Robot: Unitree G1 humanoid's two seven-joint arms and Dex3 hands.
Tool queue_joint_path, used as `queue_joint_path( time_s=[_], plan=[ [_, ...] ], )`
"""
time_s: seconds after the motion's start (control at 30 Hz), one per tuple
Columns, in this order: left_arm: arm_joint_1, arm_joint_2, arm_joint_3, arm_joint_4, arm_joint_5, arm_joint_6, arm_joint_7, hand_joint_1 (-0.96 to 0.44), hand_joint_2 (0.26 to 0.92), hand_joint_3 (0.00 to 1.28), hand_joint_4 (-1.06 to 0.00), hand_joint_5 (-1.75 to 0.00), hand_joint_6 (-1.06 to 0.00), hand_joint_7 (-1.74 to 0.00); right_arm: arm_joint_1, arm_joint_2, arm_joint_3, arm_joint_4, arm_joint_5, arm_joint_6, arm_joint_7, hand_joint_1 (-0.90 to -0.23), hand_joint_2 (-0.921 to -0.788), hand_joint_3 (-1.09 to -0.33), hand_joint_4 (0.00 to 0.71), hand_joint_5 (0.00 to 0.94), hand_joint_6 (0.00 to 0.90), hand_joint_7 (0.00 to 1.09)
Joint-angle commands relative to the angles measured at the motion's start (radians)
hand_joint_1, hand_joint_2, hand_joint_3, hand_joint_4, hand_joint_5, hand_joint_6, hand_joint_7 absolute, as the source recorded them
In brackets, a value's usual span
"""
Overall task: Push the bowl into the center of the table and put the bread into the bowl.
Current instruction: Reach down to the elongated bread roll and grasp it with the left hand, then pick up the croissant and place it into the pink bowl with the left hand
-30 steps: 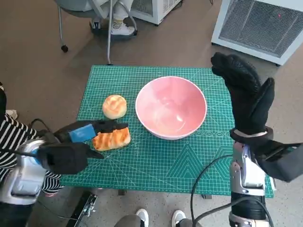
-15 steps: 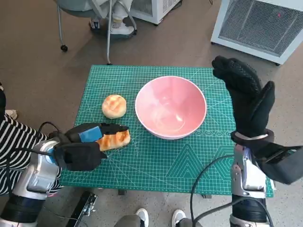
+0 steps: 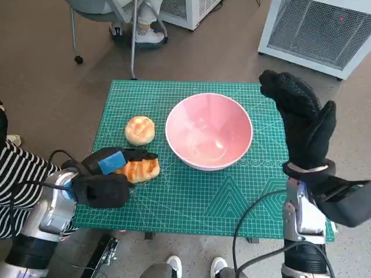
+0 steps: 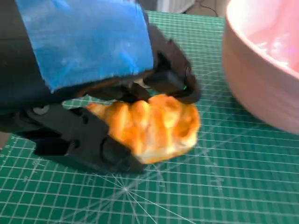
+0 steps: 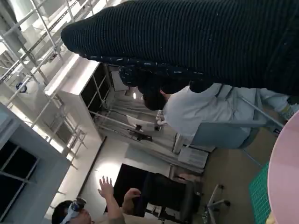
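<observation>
A pink bowl (image 3: 208,131) stands on the green cutting mat (image 3: 191,202), right of the middle. An oblong golden bread (image 3: 142,169) lies on the mat left of the bowl. My left hand (image 3: 107,176) is closing on it, fingers over its far side and the thumb against its near side; the left wrist view shows the bread (image 4: 149,126) between those fingers (image 4: 173,81), still resting on the mat, with the bowl (image 4: 261,70) close beside it. A round bun (image 3: 139,130) sits a little further back. My right hand (image 3: 301,121) is raised upright beside the bowl's right rim, holding nothing.
A chair's legs (image 3: 133,40) stand behind the table and a white grilled unit (image 3: 316,29) at the back right. A person's striped sleeve (image 3: 14,174) is at the left edge, shoes (image 3: 174,265) at the front. In the right wrist view, people (image 5: 187,112) sit nearby.
My left hand has come down onto the bread and its fingers are closing round it. The bowl, the bun and my right hand have hardly moved.
</observation>
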Motion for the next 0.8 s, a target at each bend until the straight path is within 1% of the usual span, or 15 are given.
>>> queue_joint_path(
  time_s=[0.03, 0.1, 0.23, 0.43, 0.8],
  plan=[
    [-0.001, -0.007, -0.016, 0.051, 0.033, -0.041, 0.042, 0.01, 0.911, 0.10, -0.67, -1.03, -0.51, -1.16, 0.022, -0.001, 0.000, 0.010, -0.002, 0.011, 0.002, -0.694, -0.921, -0.686, 0.202, 0.000, 0.183, 0.33],
    [-0.002, -0.007, -0.017, 0.067, 0.038, -0.058, 0.060, 0.01, 0.916, 0.12, -0.67, -1.13, -0.51, -1.23, 0.021, -0.001, 0.000, 0.011, -0.003, 0.010, 0.002, -0.694, -0.921, -0.686, 0.202, 0.000, 0.182, 0.33],
    [-0.008, -0.009, -0.020, 0.097, 0.051, -0.088, 0.092, 0.00, 0.919, 0.11, -0.69, -1.19, -0.53, -1.22, 0.019, 0.001, 0.000, 0.017, -0.004, 0.007, 0.002, -0.694, -0.921, -0.686, 0.202, 0.000, 0.182, 0.33],
    [-0.014, -0.010, -0.019, 0.123, 0.057, -0.119, 0.130, 0.00, 0.920, 0.10, -0.70, -1.22, -0.55, -1.18, 0.015, 0.001, 0.000, 0.027, -0.007, 0.003, 0.001, -0.694, -0.921, -0.687, 0.202, 0.000, 0.181, 0.33],
    [-0.020, -0.013, -0.009, 0.129, 0.053, -0.144, 0.170, 0.00, 0.920, 0.07, -0.73, -1.19, -0.59, -1.13, 0.003, -0.002, -0.002, 0.049, -0.004, -0.007, 0.007, -0.692, -0.921, -0.697, 0.198, 0.000, 0.180, 0.34]
  ],
)
